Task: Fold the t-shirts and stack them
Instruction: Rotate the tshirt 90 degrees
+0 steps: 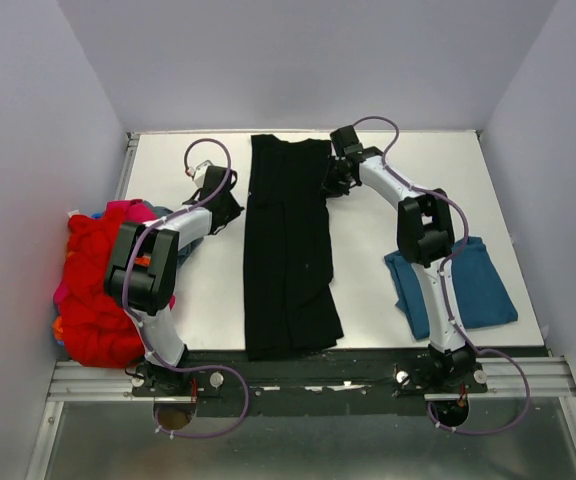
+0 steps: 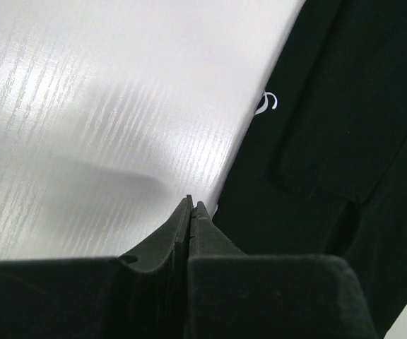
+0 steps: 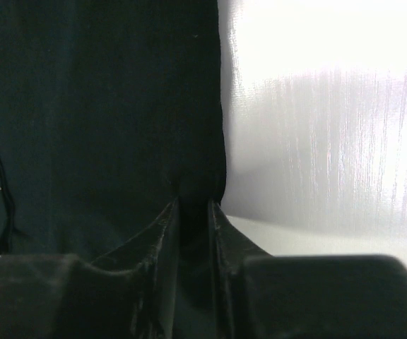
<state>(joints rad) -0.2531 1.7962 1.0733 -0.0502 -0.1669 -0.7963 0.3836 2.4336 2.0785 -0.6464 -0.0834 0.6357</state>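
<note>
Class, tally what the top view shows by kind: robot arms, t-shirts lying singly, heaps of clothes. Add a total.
Robot arms: 2 (left arm, right arm)
T-shirts lying singly: 2 (black t-shirt, teal-blue t-shirt)
Heaps of clothes: 1 (mostly red heap)
Total: 5

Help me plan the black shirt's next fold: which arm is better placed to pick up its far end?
Right, probably: the right fingers straddle the black shirt's far right edge, cloth between them. The left fingers are shut beside its left edge, over bare table.
</note>
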